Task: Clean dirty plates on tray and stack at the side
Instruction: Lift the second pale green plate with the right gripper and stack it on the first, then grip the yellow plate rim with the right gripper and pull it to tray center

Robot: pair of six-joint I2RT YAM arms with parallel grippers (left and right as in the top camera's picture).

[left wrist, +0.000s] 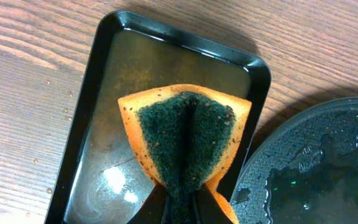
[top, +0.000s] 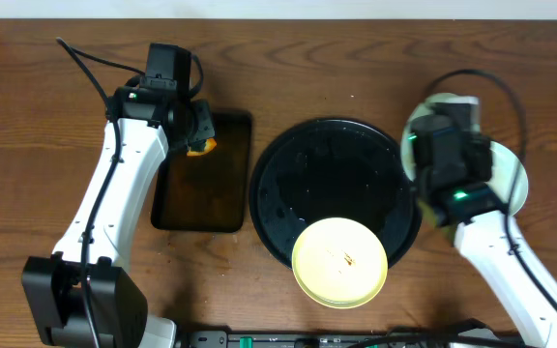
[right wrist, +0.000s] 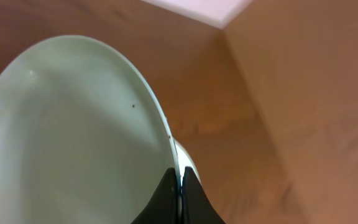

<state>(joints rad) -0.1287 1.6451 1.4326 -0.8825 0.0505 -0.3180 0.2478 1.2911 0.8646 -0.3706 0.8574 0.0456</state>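
The round black tray [top: 329, 174] sits wet at the table's middle; its beaded edge shows in the left wrist view [left wrist: 316, 168]. A pale yellow plate [top: 339, 262] with small orange smudges lies on its front rim. My right gripper [right wrist: 180, 183] is shut on the rim of a pale mint-white plate [right wrist: 73, 124], held tilted right of the tray [top: 511, 184]. A second pale rim [right wrist: 189, 163] shows just behind it. My left gripper [left wrist: 185, 208] is shut on an orange sponge with a green scouring face [left wrist: 185, 134], above the rectangular tray.
A smaller rectangular dark tray [top: 206, 198] with a wet film lies left of the round tray; it fills the left wrist view [left wrist: 104, 93]. Brown wood tabletop [top: 46, 116] surrounds both. Arm cables trail at the back left and right.
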